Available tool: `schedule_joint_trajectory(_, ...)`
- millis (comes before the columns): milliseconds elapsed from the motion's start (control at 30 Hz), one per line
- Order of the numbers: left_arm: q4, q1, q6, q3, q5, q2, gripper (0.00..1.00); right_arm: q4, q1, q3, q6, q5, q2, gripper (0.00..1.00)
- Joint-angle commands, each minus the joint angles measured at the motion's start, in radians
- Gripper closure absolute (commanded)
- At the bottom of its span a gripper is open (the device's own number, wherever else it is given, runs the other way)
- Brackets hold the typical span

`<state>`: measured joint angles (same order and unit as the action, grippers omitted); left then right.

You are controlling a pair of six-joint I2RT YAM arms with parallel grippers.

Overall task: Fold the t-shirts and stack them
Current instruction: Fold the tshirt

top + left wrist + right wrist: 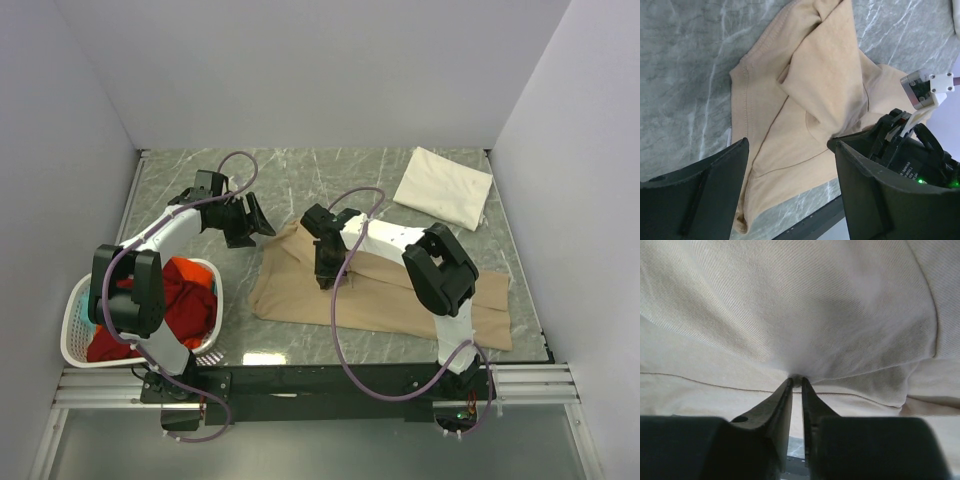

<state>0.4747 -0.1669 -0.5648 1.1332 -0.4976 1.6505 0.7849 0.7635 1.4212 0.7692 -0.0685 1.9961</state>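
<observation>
pinching tan t-shirt [300, 295], right end effector [796, 380]; left end effector [789, 145] wide open beside its edge.

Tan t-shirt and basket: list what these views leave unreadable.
- tan t-shirt: top view, the right arm covers its middle, so the fold there is hidden.
- right gripper: right wrist view, fingertips sunk in cloth; how much is pinched is unclear.
- laundry basket: top view, the left arm covers part, so the shirt count is unknowable.

The right tool [325, 281] rests on the tan t-shirt [390, 300]; the left tool [248, 222] hovers beside it.
</observation>
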Motion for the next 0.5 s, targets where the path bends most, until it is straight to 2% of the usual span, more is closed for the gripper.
schedule_joint_trajectory(0,-0.028,0.001,0.020,-0.009,0.034,-0.018,0.25,0.014,0.007,0.007,0.005,0.015,-0.032,0.84)
schedule_joint_trajectory(33,-0.028,0.001,0.029,-0.010,0.040,-0.015,0.26,0.011,0.005,0.002,0.005,0.012,-0.042,0.89)
schedule_joint_trajectory(200,-0.039,-0.003,0.037,-0.024,0.045,-0.014,0.26,-0.009,-0.009,-0.025,0.002,-0.020,-0.069,0.99)
schedule_joint_trajectory(367,-0.047,-0.006,0.034,-0.033,0.048,-0.015,0.26,-0.009,-0.012,-0.030,-0.007,-0.030,-0.085,1.00)
schedule_joint_trajectory(467,-0.054,-0.006,0.029,-0.041,0.045,-0.012,0.26,-0.026,-0.009,-0.038,-0.013,-0.044,-0.086,0.95)
